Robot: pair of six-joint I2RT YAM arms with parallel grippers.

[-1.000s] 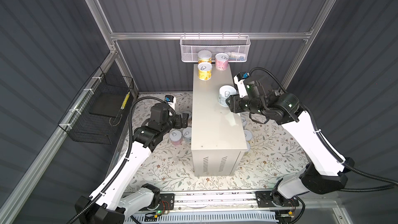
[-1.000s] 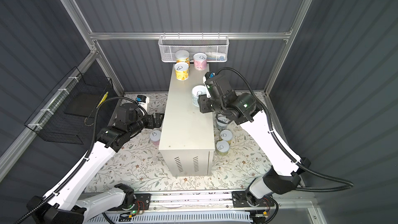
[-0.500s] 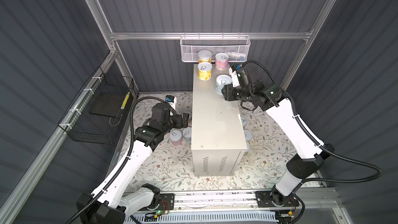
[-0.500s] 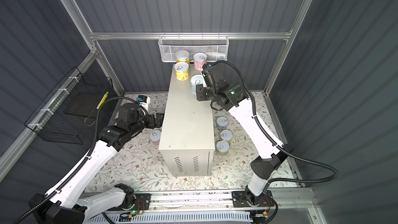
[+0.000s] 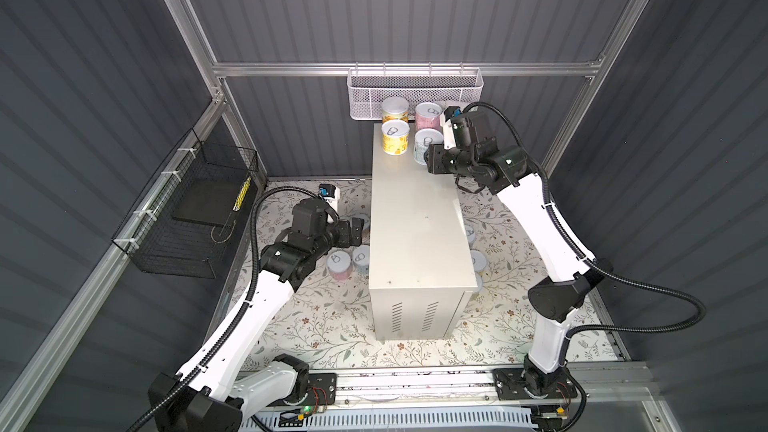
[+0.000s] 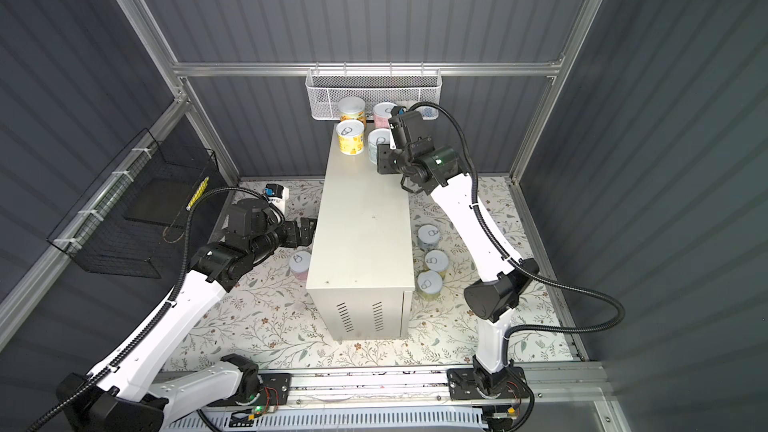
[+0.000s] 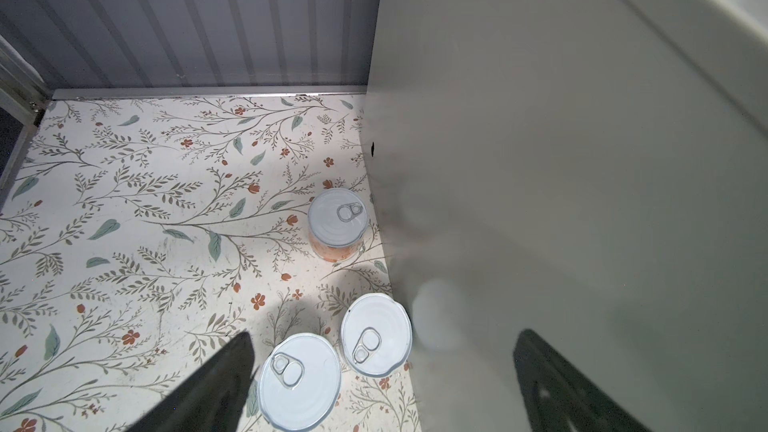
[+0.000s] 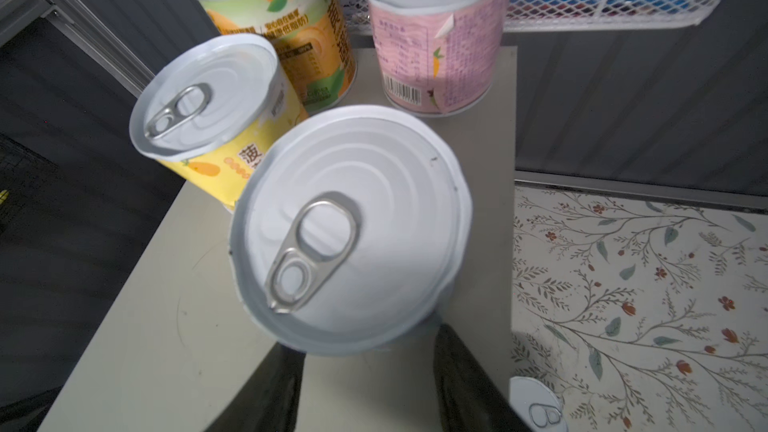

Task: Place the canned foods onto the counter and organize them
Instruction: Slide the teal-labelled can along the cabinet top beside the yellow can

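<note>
Rail [image 5: 415,380] runs along the bottom edge in both top views. Above it the counter [image 5: 415,222] stands on the flowered floor [image 5: 324,326], vented end nearest, its long top running up the middle of the frame. Right of it, three cans [image 6: 436,261] sit upright in a close row on the floor, just beside its wall. Left of it, a pair of cans [image 5: 338,263] stands side by side, close to the counter.

The left gripper [image 5: 352,231] hangs over that spot, fingers spread wide and holding nothing. In the left wrist view the pair's lids lie low in the frame between the dark fingers [image 7: 224,384]. An orange can [image 7: 337,222] stands a little farther on, close to the counter wall.

At centre left a black wire basket [image 5: 187,222] hangs on the side wall.

Farther up, the right gripper [image 5: 428,155] is clamped on a blue can [image 5: 428,140], upright over the counter's far end. I cannot tell whether its base touches the top. Just left of it stands a yellow can [image 5: 394,139]. Behind those, at the counter's far edge, are a green-and-orange can [image 5: 395,108] and a pink can [image 5: 428,116]. A white mesh basket [image 5: 415,89] hangs on the back wall above them.
</note>
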